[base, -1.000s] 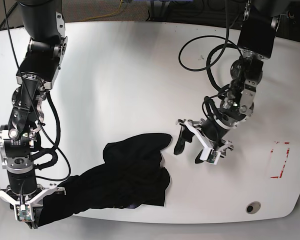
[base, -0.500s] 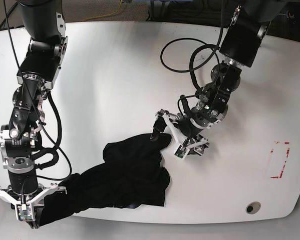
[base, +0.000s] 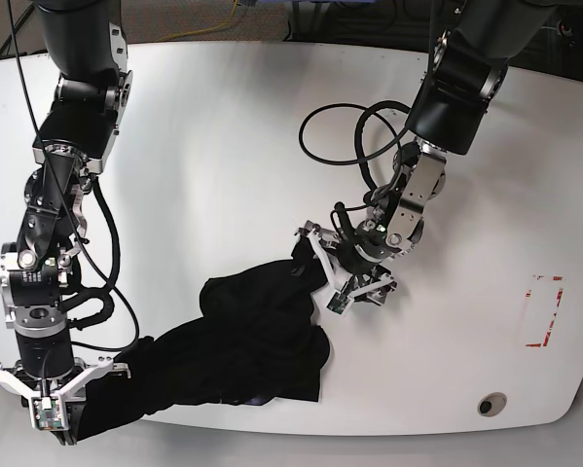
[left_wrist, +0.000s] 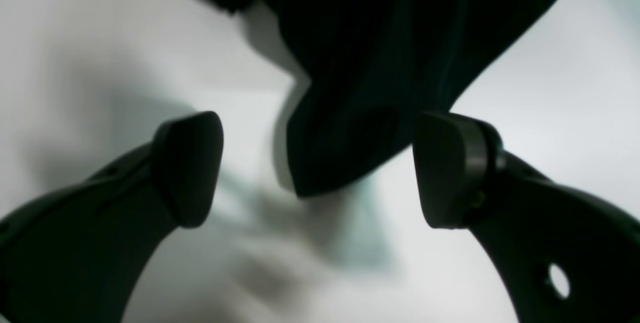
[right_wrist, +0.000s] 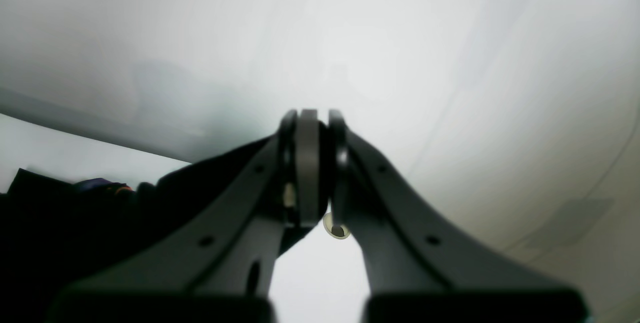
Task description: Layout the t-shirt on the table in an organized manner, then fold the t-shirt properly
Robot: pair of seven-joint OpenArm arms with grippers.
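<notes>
Two spread fingers of my left gripper (left_wrist: 320,168) bracket a limp, black corner of the t-shirt (base: 262,336), the best hold, while my right gripper (right_wrist: 314,173) pinches its other end.

The t-shirt (base: 242,345) is ending above the base view's bottom edge at the right gripper's fingertips, hiding what the pressed-together pads are pinching. In the left wrist view the cloth is blurring to a dark shape cut by the top edge; no lettering is showing.
</notes>
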